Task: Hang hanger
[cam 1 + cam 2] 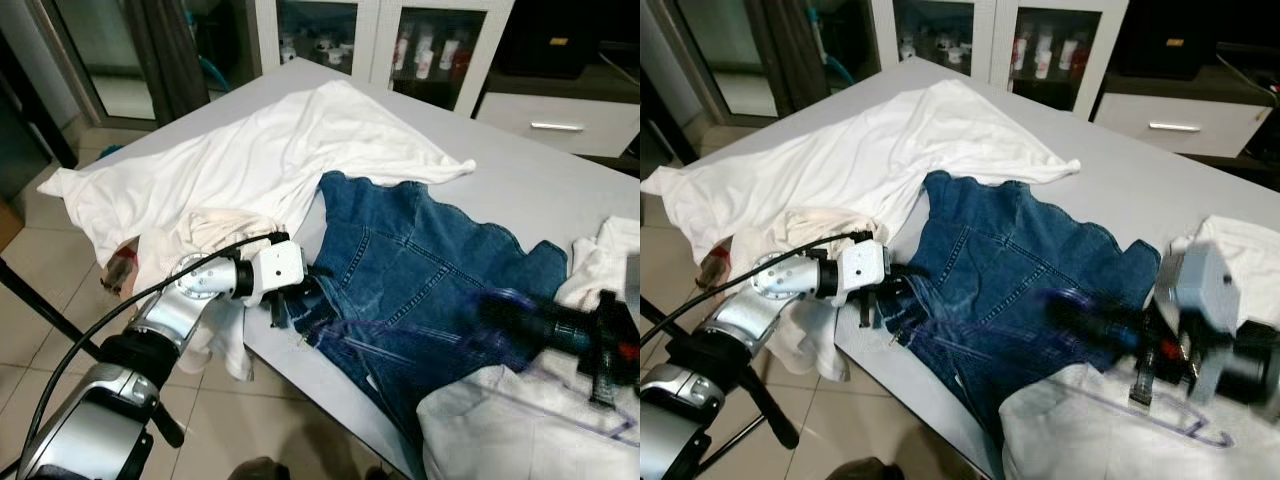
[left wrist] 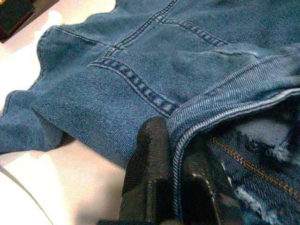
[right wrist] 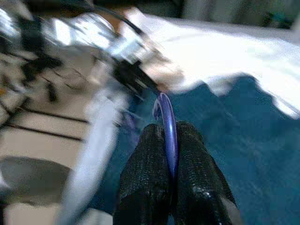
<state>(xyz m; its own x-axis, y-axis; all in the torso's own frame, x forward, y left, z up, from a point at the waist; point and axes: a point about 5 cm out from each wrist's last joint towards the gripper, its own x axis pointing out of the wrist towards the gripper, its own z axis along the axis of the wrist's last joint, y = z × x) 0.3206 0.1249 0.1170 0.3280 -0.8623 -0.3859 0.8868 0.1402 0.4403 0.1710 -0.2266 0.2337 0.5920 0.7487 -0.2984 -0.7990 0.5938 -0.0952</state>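
My left hand [image 1: 283, 308] pinches the waistband of the denim garment [image 1: 420, 275] at the tabletop [image 1: 560, 195] edge, holding it open. My right hand [image 3: 169, 187] is clamped on the purple hanger [image 3: 166, 124], carrying it toward that opening.

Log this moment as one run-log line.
left gripper: shut on denim garment waistband at table edge | right gripper: shut on purple hanger, above denim | hanger not yet inserted
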